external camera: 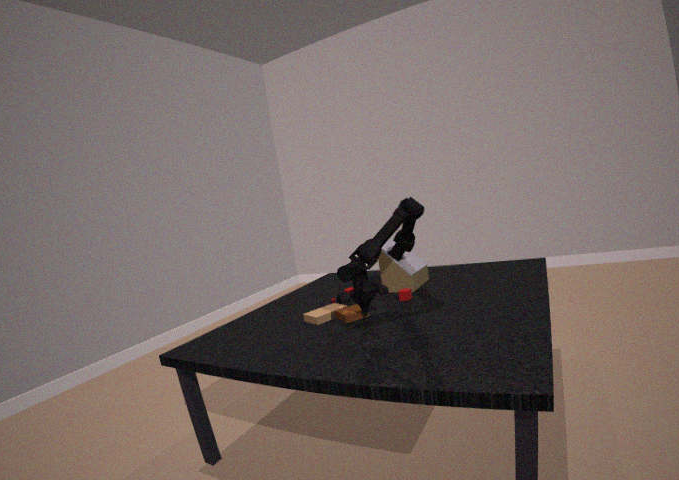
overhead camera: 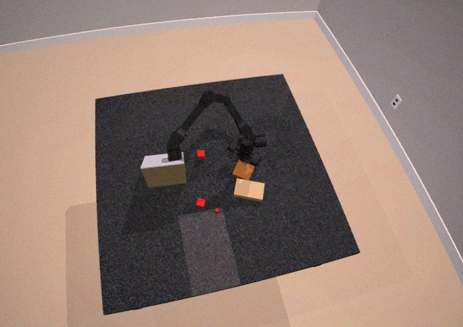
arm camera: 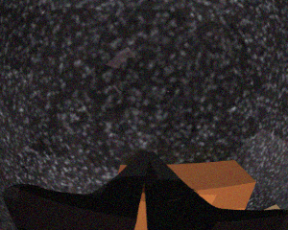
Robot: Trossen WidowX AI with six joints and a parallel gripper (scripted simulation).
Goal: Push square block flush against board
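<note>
The orange-brown square block [overhead camera: 242,169] [external camera: 349,314] [arm camera: 217,182] lies on the black table top [overhead camera: 297,215] [external camera: 464,339]. The light tan board [overhead camera: 249,189] [external camera: 322,313] lies flat just in front of it. The block's near edge is at the board's far side, and the block is turned a little against it. I cannot tell whether they touch. My gripper [overhead camera: 251,161] [external camera: 363,307] [arm camera: 146,156] is shut and empty. Its tips are down at the block's far side, the side away from the board. In the wrist view the fingers cover much of the block.
The arm's beige base box [overhead camera: 164,174] [external camera: 402,270] stands left of the block. Two red cubes [overhead camera: 200,154] [overhead camera: 200,202] and a tiny red one [overhead camera: 217,210] lie between base and board. A lighter grey rectangle [overhead camera: 208,250] is marked on the table's front.
</note>
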